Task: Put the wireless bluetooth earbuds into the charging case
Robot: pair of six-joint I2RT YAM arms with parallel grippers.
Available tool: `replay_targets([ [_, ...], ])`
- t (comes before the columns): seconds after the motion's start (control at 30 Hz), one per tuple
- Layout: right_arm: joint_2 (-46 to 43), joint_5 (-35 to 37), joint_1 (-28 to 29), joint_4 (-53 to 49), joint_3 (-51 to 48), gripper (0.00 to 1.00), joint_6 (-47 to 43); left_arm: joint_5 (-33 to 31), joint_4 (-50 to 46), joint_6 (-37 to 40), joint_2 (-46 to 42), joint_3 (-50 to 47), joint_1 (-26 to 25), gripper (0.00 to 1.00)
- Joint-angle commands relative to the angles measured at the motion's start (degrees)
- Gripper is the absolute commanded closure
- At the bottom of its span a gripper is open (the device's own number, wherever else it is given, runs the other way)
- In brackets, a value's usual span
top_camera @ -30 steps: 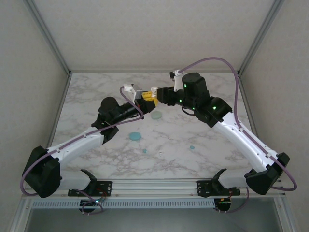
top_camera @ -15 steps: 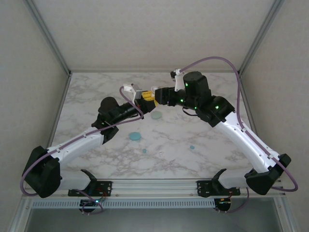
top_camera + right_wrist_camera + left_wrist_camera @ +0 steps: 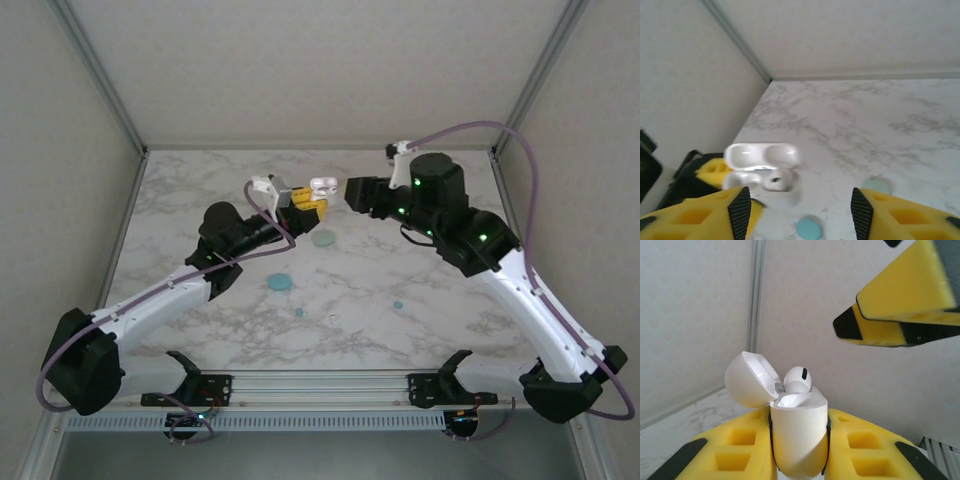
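While left fingers [image 3: 759, 452] clamp case [image 3: 799, 432], earbud [image 3: 797, 380] sits inside.

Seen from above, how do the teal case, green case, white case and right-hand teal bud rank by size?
Largest: teal case and green case, about alike.
The white case looks similar, but it sits raised, nearer the camera, so unranked.
Smallest: teal bud.
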Motion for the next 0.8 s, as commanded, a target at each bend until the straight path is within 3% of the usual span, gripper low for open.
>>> replay_targets([
  [0.0, -1.04, 5.89, -1.99, -6.61, -0.67, 0.43, 0.59, -1.87, 0.49, 0.88, -3.17, -1.35, 0.94, 0.90],
  [0.13, 0.98, 3.41, -3.30, -12.88, -3.91, 0.44, 0.76, -2.92, -0.44, 0.10, -5.64, -2.60, 2.47, 0.90],
  [0.37, 11.53, -10.60, -2.16, -17.08, -15.63, 0.49, 2.55, -4.97, -3.74, 0.83, -11.48, -5.40, 5.38, 0.89],
  [0.5, 18.75, -12.41, 3.20, -15.02, -19.92, 0.48, 3.51, -5.97, -5.43, 1.78, -14.22, -6.33, 6.43, 0.89],
  [0.77, 30.99, -10.71, 11.27, -15.72, -17.50, 0.45, 2.85, -6.70, -7.71, 2.79, -16.83, -6.62, 8.11, 0.89],
])
